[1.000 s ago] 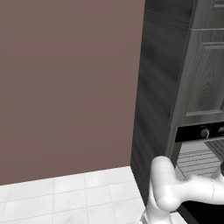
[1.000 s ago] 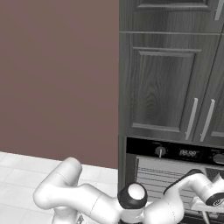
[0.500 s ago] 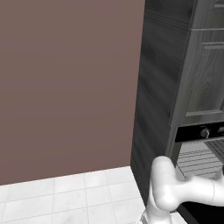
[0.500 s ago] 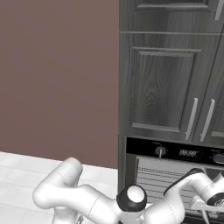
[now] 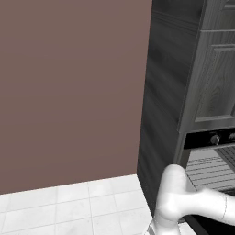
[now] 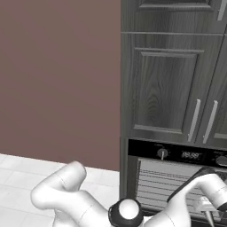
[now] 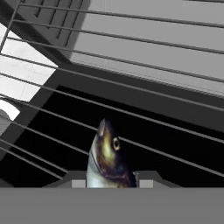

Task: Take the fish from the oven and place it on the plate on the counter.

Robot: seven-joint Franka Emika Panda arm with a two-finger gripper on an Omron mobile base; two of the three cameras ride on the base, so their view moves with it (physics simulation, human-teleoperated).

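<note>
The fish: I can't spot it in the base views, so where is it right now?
In the hand view the fish sits at bottom centre, head up between the claw tips, over the oven's wire rack.

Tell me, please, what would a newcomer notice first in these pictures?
In the hand view, the fish catches the eye first: its head with one round eye rises at the bottom, above the oven's wire rack. In the right base view, the white arm reaches from the lower left into the open oven, under tall dark cupboard doors.
</note>
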